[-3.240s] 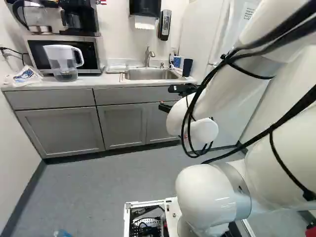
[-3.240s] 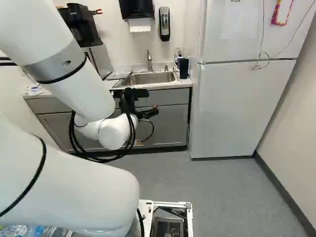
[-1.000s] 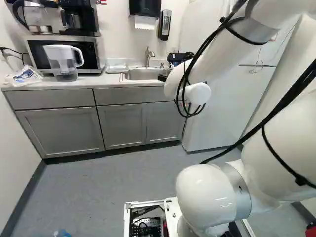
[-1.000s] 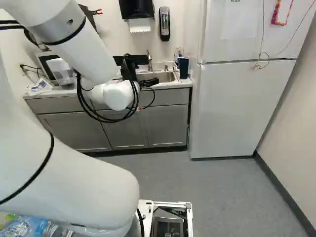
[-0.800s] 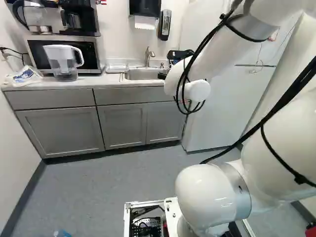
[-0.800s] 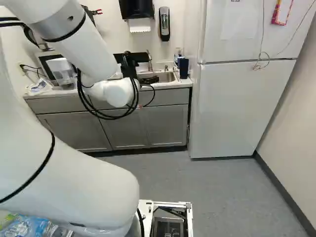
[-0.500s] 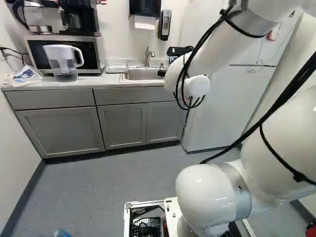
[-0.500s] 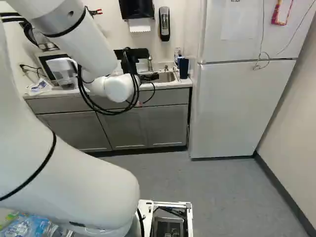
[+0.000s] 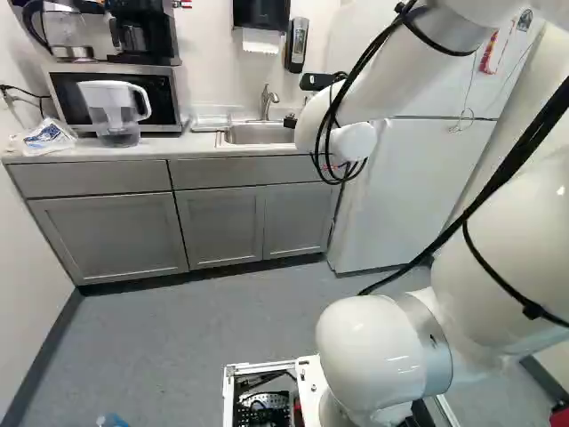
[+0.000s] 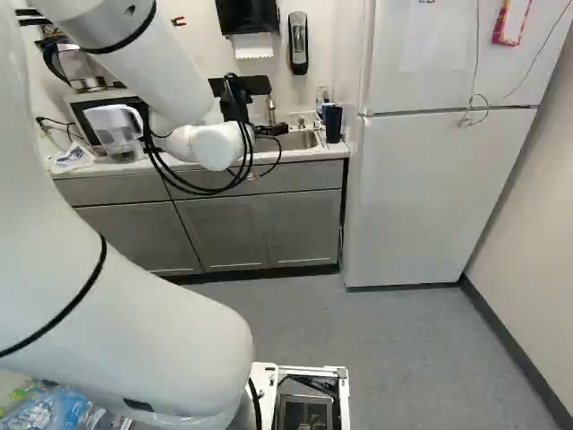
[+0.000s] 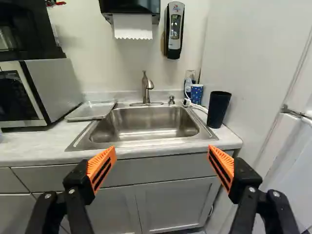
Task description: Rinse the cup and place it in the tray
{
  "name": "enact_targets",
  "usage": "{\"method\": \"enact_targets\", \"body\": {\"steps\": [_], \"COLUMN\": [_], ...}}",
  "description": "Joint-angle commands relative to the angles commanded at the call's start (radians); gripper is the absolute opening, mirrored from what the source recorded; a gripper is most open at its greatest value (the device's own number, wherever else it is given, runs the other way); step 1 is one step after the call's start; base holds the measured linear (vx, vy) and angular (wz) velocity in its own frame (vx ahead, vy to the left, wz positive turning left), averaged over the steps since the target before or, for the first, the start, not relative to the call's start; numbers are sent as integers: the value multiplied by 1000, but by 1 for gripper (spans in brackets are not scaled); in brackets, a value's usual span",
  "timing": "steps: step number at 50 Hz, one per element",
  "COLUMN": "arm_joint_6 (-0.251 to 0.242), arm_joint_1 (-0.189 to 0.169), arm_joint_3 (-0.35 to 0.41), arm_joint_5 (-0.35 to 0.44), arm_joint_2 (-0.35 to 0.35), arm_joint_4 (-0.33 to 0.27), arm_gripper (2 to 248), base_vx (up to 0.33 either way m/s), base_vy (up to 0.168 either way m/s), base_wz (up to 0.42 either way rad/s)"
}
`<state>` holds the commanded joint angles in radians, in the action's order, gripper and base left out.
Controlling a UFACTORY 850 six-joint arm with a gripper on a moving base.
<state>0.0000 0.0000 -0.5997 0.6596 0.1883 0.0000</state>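
My gripper (image 10: 271, 130) hangs before the sink in the right base view. Seen from the wrist, the gripper (image 11: 162, 148) has its fingers wide apart and nothing between them. Ahead lies the steel sink (image 11: 151, 127) with its faucet (image 11: 146, 88). A tall dark cup (image 11: 219, 109) stands upright on the counter beside the sink, on the fridge side. Behind it, near the wall, is a smaller blue patterned cup (image 11: 196, 92). The shallow clear tray (image 11: 91, 110) rests on the counter between sink and microwave.
The microwave (image 11: 53, 85) borders the tray, and a clear pitcher (image 9: 113, 111) stands in front of it. A white fridge (image 10: 439, 197) rises beside the counter (image 11: 44, 146). Above the sink hang a paper towel dispenser (image 11: 131, 24) and a soap dispenser (image 11: 174, 30). A bottle stands behind the blue cup.
The forearm and gripper have risen from before the cabinets to about counter height and above. The cups by the sink, hidden lately in the left base view, stay put. The base has not moved.
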Motion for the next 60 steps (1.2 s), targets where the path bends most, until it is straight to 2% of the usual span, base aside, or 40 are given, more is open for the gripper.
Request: {"method": "enact_targets", "body": {"steps": [60], "arm_joint_6": [0], "arm_joint_1": [0], "arm_joint_3": [-162], "arm_joint_5": [-125], "arm_joint_2": [-37], "arm_joint_4": [0], "arm_gripper": [247], "base_vx": [0], "base_vy": [0], "base_wz": [0]}}
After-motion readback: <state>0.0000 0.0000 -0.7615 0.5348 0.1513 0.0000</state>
